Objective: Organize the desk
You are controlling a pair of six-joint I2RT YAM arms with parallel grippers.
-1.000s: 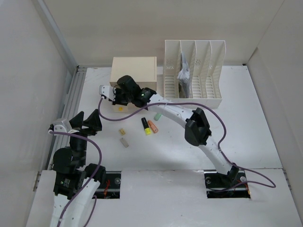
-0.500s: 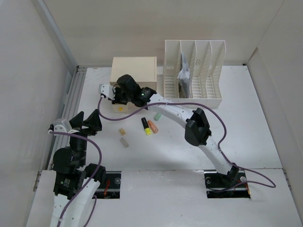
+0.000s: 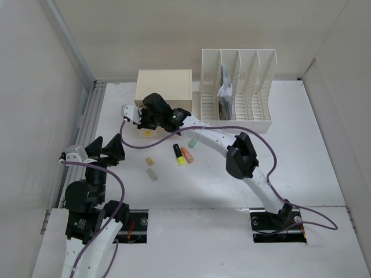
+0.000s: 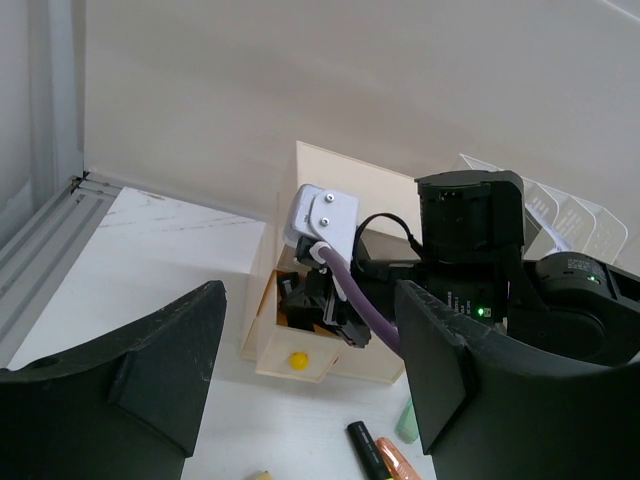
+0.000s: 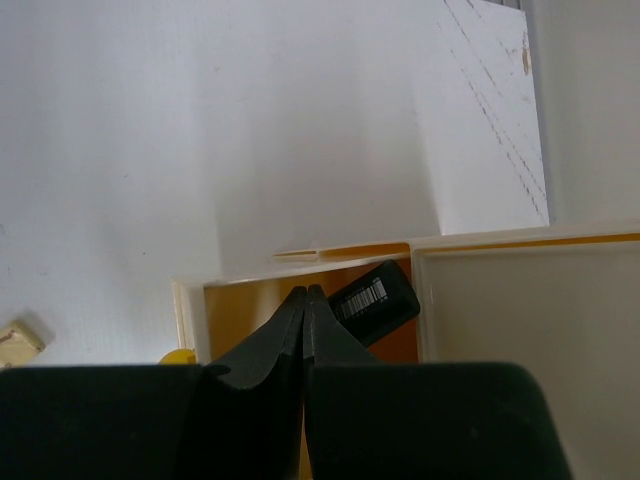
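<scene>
A: Where's the desk [image 3: 301, 150] at?
B: It fills the top view, white, with a grooved rail [image 3: 87, 124] along its left edge. A cream drawer box [image 3: 164, 84] sits at the back edge left of middle, and a file rack [image 3: 237, 87] is just beside it toward the back right corner.
A: Right arm?
B: It reaches across to the box. The right gripper [image 5: 305, 295] is pinched closed tip to tip, with nothing visible between the fingers. It hangs over the open drawer [image 4: 300, 365], the one with the yellow knob [image 4: 297, 357]. A black item with a barcode label [image 5: 375, 295] lies inside the drawer, close to the tips; contact can't be told.
A: Left?
B: The left gripper [image 3: 105, 147] is spread open and empty, near the left edge by the rail.
A: Step?
B: It looks like stowing things in the drawer. A black-and-yellow highlighter [image 3: 178, 154], an orange highlighter [image 3: 186, 154], a mint-green piece [image 3: 193, 142] and two beige blocks [image 3: 149, 161] are loose near the desk's middle.
A: How to do it well?
B: The right arm should lift straight up out of the drawer before swinging, so the fingers clear the front wall. The box looks light, so a sideways knock would probably shift it. The cable should be kept off the knob.
</scene>
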